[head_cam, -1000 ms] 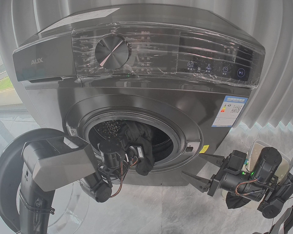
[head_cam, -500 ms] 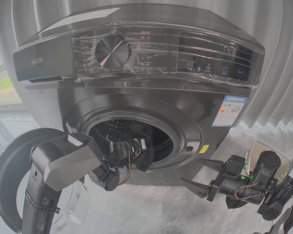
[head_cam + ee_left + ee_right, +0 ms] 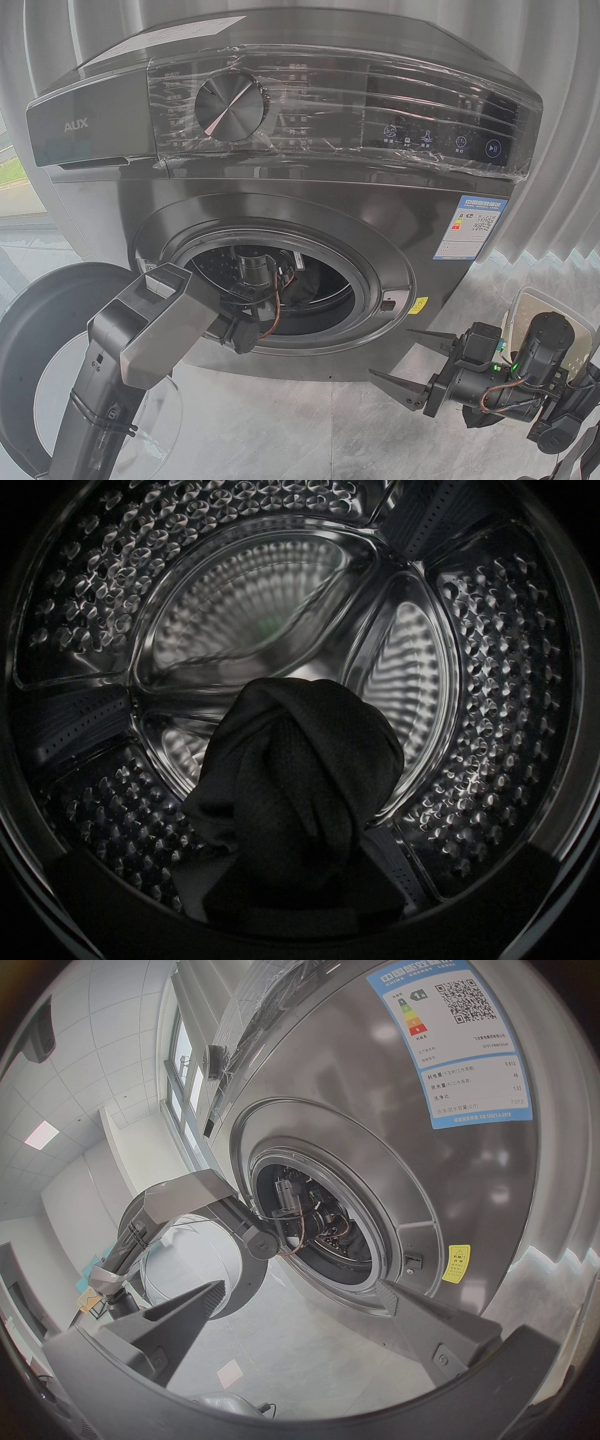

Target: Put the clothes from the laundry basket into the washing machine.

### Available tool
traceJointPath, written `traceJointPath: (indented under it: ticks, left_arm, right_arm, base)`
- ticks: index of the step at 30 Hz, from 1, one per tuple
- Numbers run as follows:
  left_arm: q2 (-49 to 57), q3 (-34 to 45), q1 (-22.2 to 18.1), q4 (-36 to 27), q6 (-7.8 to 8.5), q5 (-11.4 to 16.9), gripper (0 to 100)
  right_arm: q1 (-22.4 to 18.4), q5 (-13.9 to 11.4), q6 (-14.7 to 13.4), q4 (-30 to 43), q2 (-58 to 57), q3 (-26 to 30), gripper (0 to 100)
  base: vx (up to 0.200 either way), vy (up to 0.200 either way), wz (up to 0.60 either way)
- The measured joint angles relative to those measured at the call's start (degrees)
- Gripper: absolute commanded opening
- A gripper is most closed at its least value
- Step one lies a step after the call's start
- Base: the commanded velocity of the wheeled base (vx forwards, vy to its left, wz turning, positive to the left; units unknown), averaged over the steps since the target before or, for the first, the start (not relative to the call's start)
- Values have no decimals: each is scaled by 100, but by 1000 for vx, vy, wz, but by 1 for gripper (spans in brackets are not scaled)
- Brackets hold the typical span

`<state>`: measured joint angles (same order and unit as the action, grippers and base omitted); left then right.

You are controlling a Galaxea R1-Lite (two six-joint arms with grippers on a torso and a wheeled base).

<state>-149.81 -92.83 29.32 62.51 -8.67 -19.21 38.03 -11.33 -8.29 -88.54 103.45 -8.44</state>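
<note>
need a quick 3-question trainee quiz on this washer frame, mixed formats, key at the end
1. True or false: the round door of the dark grey front-loading washing machine is shut.
2. Where is the bunched black garment? A) on the floor B) inside the perforated steel drum C) on top of the machine
3. Fill in: the right gripper has its fingers ____.
Key: 1 false; 2 B; 3 open.

blue energy label [image 3: 470,228] on washing machine [image 3: 300,187], yellow sticker [image 3: 418,305]

Black garment [image 3: 294,780] bunched in steel drum [image 3: 500,667], grey washing machine [image 3: 281,181], door [image 3: 37,337] open
</note>
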Motion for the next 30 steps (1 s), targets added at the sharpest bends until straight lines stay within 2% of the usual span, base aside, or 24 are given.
traceJointPath:
  ticks: [5, 10, 25, 26, 30]
  left_arm:
    - [-232, -675, -88, -435, 0, -11, 0]
    - [-396, -1025, -127, -574, 0, -11, 0]
    - [-440, -1036, -138, -585, 7, -11, 0]
    - [-440, -1034, -138, -585, 9, -11, 100]
    - [-440, -1014, -135, -580, 9, -11, 100]
  right_arm:
    - [0, 0, 2, -2, 0, 12, 100]
    - [-6, 0, 2, -4, 0, 21, 100]
    - [0, 6, 4, -4, 0, 17, 100]
    - [0, 6, 4, -4, 0, 17, 100]
    - [0, 9, 4, -4, 0, 17, 100]
  base:
    - [0, 0, 0]
    - [0, 0, 0]
    - [0, 0, 0]
    - [0, 0, 0]
    - [0, 0, 0]
